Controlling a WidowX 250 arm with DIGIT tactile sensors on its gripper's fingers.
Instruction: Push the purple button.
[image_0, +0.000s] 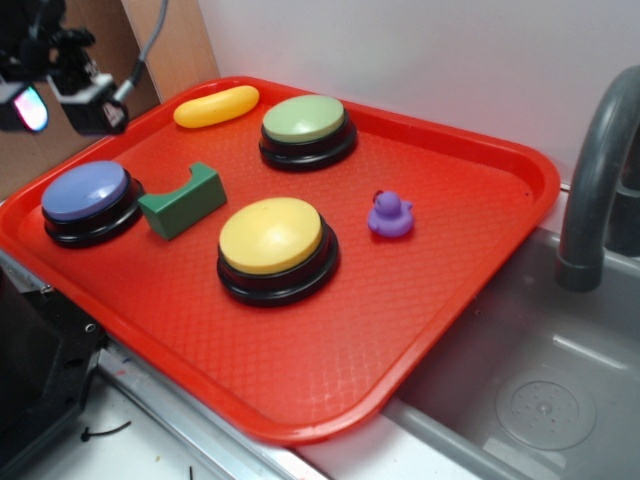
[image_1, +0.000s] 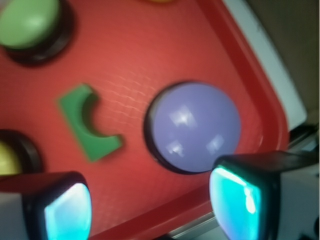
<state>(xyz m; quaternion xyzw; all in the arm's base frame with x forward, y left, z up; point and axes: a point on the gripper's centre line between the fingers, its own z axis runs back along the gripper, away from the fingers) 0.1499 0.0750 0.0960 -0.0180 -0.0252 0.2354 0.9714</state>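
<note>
Red tray (image_0: 450, 300), purple button (image_1: 194, 126) below tool (image_1: 150, 207)

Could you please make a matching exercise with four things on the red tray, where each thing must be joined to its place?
Things:
1. round periwinkle-purple push-button on a black base
2. small purple rubber duck
3. yellow oblong plastic piece
4. green block with a curved notch

Places:
A. to the right of the yellow-capped button
B. at the far rim of the red plastic tray, left of the green-capped button
C. at the left edge of the tray
D. between the periwinkle-purple button and the yellow-capped button

Pairs: 1-C, 2-A, 3-B, 4-D
</note>
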